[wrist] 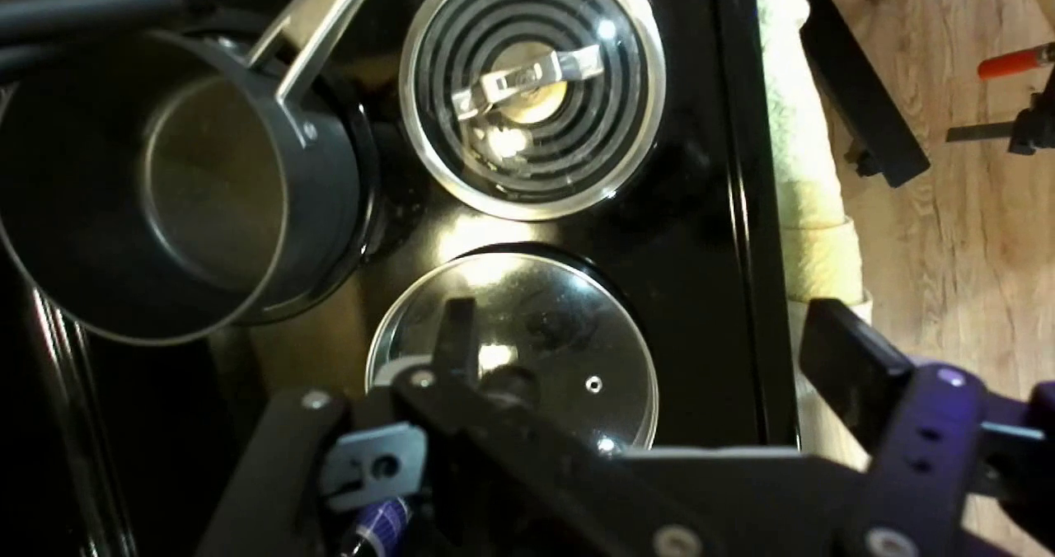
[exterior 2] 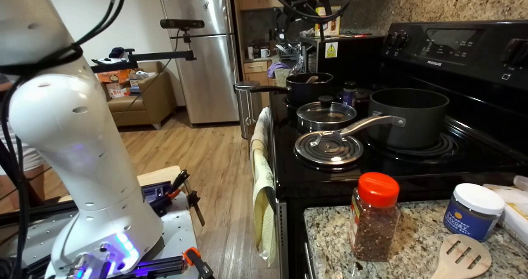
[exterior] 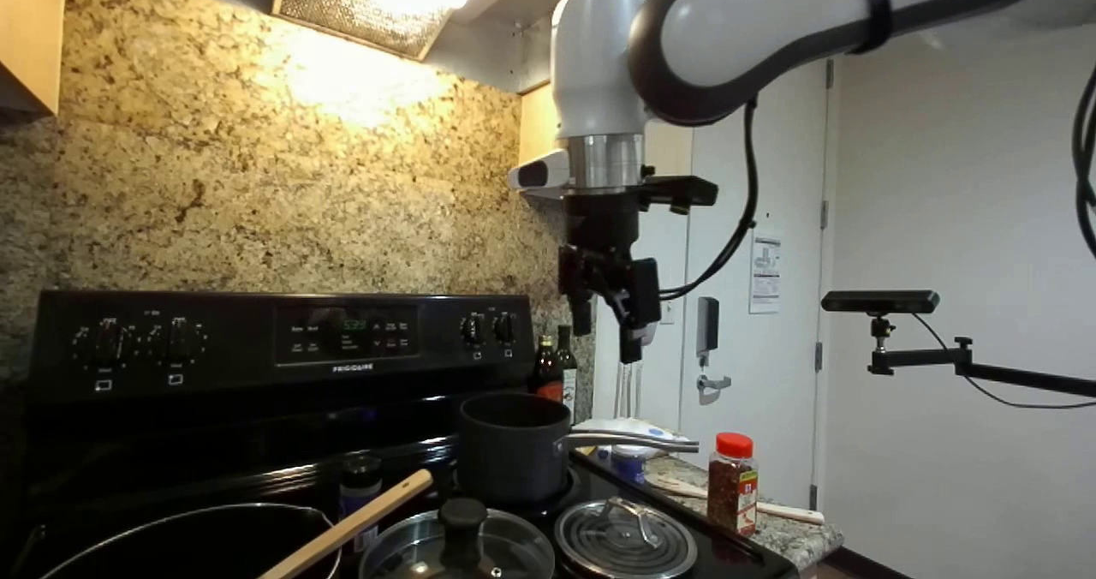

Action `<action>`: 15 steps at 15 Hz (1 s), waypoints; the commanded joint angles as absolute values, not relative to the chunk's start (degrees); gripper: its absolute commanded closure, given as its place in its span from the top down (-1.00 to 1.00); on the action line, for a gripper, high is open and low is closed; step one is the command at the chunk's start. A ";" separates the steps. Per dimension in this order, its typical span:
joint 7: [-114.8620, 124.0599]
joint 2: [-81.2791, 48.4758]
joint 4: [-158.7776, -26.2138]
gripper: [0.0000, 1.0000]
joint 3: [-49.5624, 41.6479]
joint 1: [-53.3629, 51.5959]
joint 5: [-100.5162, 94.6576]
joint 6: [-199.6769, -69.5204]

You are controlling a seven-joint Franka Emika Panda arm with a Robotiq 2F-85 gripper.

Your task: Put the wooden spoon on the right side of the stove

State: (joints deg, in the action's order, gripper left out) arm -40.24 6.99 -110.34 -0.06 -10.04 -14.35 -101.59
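Observation:
The wooden spoon (exterior: 349,529) is light tan. In an exterior view its handle slants up out of the dark pan (exterior: 205,538) at the front; its lower end is cut off. A short piece of the spoon (exterior 2: 312,79) shows in the pan in an exterior view. The spoon is out of the wrist view. The black stove (exterior: 231,348) stands against the granite wall and also shows in the wrist view (wrist: 700,277). My gripper (exterior: 608,332) hangs high above the stove, fingers down, apart from everything. In the wrist view its fingers (wrist: 643,330) are wide apart with nothing between them.
A black pot (exterior: 514,450), a glass-lidded pan (exterior 2: 326,116) and a flat glass lid (exterior 2: 329,147) stand on the stove. Beside the stove, the counter (exterior 2: 330,229) holds a red-capped jar (exterior 2: 375,221), a blue jar (exterior 2: 474,213) and a slotted wooden spatula (exterior 2: 464,256).

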 commanded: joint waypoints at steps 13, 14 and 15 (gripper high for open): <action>-41.87 -23.99 -76.60 1.00 6.85 -9.52 -13.10 -89.75; -41.60 -25.02 -75.68 1.00 7.21 -9.61 -12.75 -89.95; -41.19 -26.01 -74.94 1.00 7.57 -9.70 -12.31 -90.17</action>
